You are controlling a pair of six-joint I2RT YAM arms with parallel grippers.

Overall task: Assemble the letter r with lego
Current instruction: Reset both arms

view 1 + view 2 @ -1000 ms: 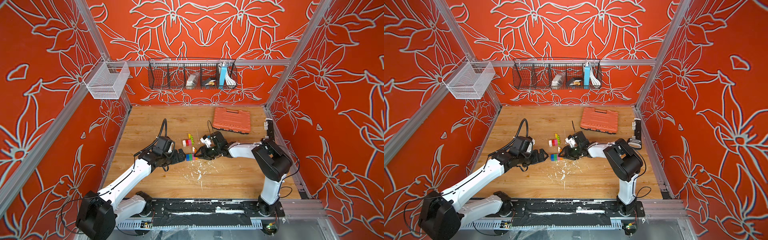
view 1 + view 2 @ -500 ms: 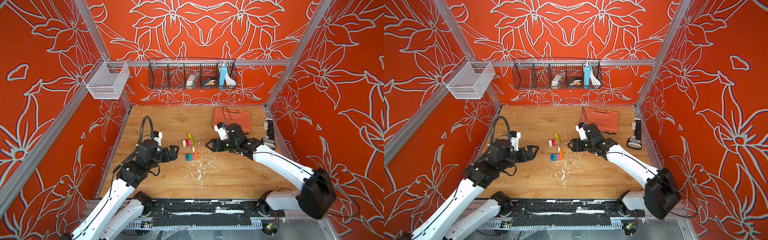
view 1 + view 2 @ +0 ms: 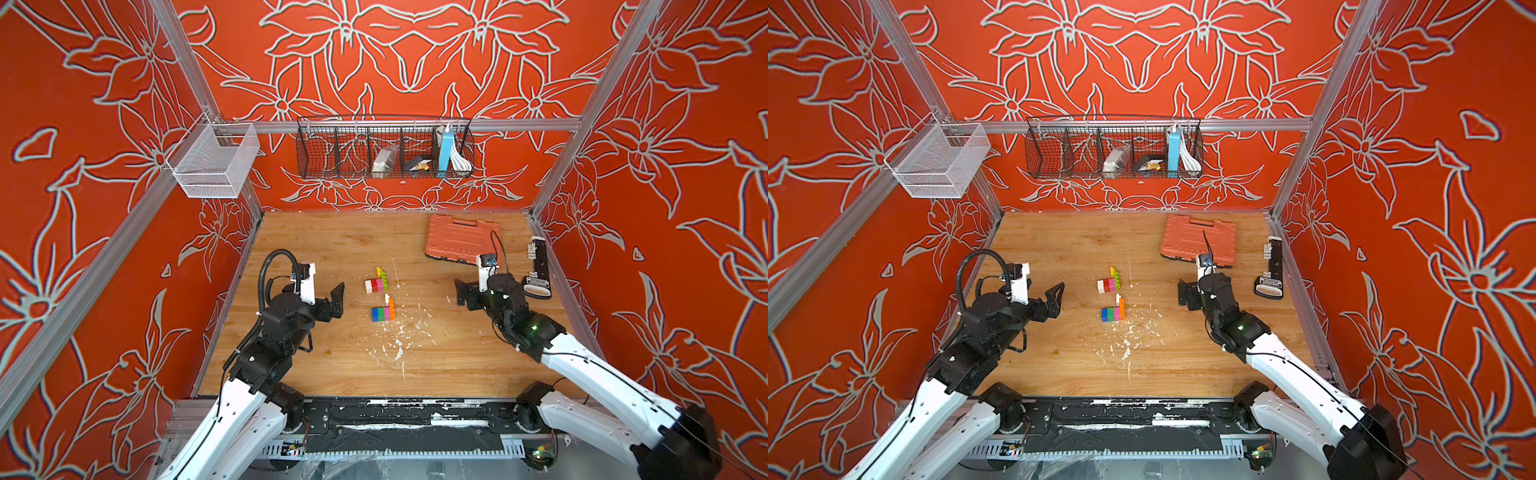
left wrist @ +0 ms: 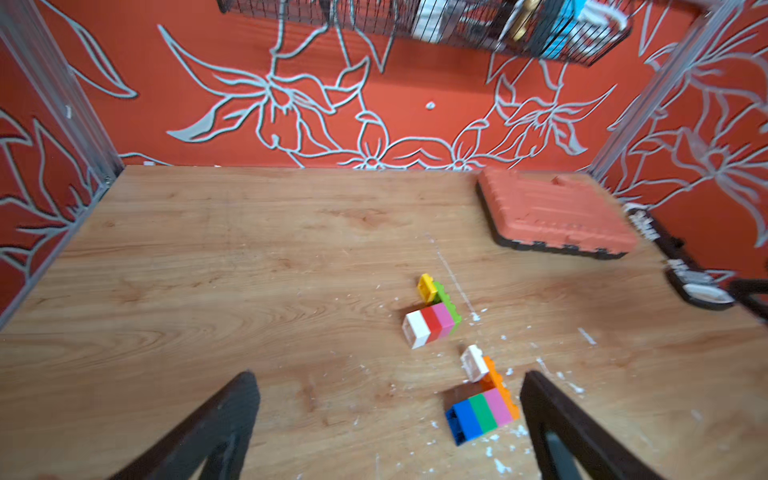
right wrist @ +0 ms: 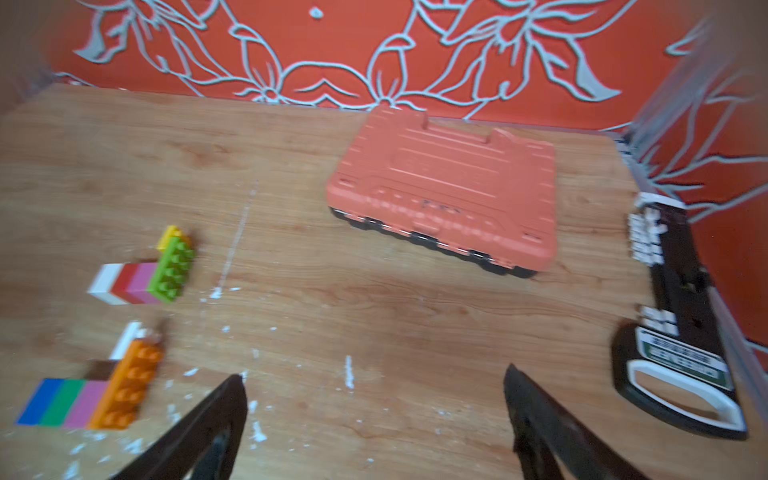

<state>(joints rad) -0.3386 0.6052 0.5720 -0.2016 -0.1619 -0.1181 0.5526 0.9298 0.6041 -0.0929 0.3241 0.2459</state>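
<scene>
Two joined lego clusters lie mid-table in both top views. The farther cluster [image 3: 376, 284] [image 3: 1108, 284] is a white, red and pink row with lime and yellow bricks on it. The nearer cluster [image 3: 383, 311] [image 3: 1113, 312] is a blue, green and pink row with orange and white bricks. Left of the bricks my left gripper [image 3: 334, 301] [image 4: 388, 376] is open and empty, with the nearer cluster [image 4: 482, 405] down on the table to its right. Well to their right, my right gripper [image 3: 463, 295] [image 5: 373, 372] is open over bare wood, with both clusters [image 5: 141, 274] [image 5: 91, 395] off to one side.
An orange ribbed case [image 3: 461, 237] lies at the back right. A black tool rail [image 3: 538, 270] lies along the right edge, close to my right wrist. White flecks [image 3: 399, 336] litter the wood in front of the bricks. Wire baskets [image 3: 384, 147] hang on the back wall.
Both arms have drawn back from the nearer cluster, the left one leftward and the right one rightward. The right gripper has opened. The clusters lie where they were.
</scene>
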